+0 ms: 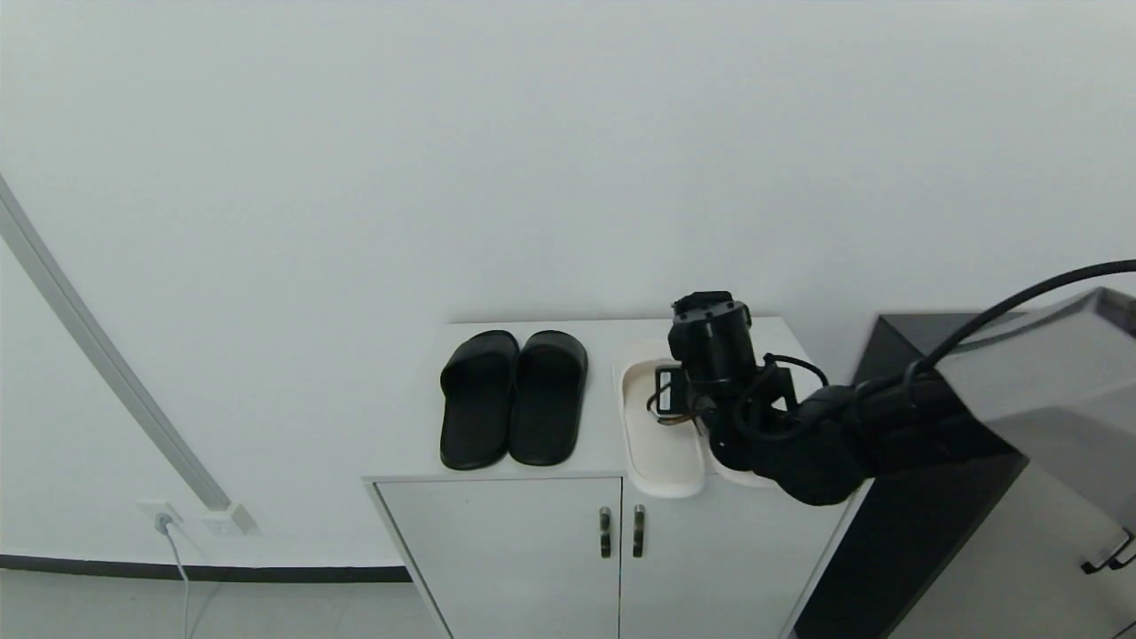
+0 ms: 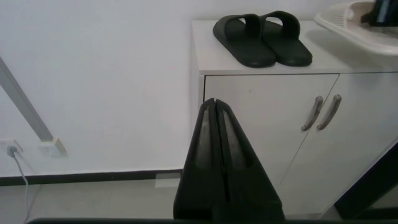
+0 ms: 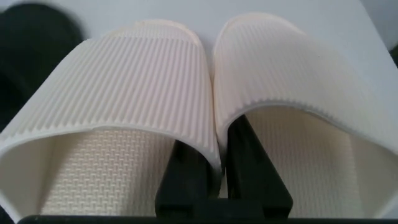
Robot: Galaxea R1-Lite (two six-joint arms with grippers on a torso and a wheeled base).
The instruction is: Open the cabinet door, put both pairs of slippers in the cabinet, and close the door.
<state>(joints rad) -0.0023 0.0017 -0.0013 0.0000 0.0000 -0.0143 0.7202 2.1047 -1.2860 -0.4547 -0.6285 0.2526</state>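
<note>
- Right wrist view puts us right at the right gripper (image 3: 221, 183). One finger sits under each strap of the cream slippers (image 3: 205, 81), and the two inner strap edges are pinched between them, so the pair is gripped as one.
- Head view: that cream pair is held just above the right side of the cabinet top (image 1: 603, 390), heels poking just over the front edge.
- The black slippers (image 1: 513, 398) sit side by side just beside them, towards the left.
- Below, both cabinet doors (image 1: 506, 550) are shut, and their handles (image 1: 621, 531) meet at the middle.
- The left gripper (image 2: 215, 109) hangs low in front of the cabinet's left side, fingers pressed together on nothing.
- To do this well: keep the pinch firm and lift straight up, because soft straps could slide and let one slipper swing loose.
- No door is open yet, and the free left gripper looks best placed to take a handle.
</note>
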